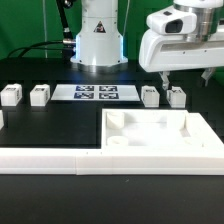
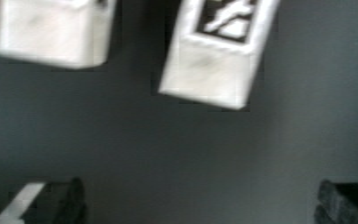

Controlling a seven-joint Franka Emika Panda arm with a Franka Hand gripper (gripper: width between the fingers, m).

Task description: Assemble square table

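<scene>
The square table top (image 1: 160, 135) is a white tray with round corner sockets, lying at the exterior view's right front. Two white tagged legs (image 1: 11, 95) (image 1: 39, 95) stand at the back left, and two more (image 1: 150, 96) (image 1: 177, 97) at the back right. My gripper (image 1: 184, 76) hovers near the right pair, open and empty. In the wrist view the gripper (image 2: 197, 205) has its dark fingertips (image 2: 43, 200) wide apart over bare black table, with two legs (image 2: 51, 35) (image 2: 217, 55) ahead of them, neither touched.
The marker board (image 1: 97, 94) lies flat at the back centre, in front of the robot base (image 1: 97, 35). A long white L-shaped rail (image 1: 50, 157) runs along the front edge and around the tray's right side.
</scene>
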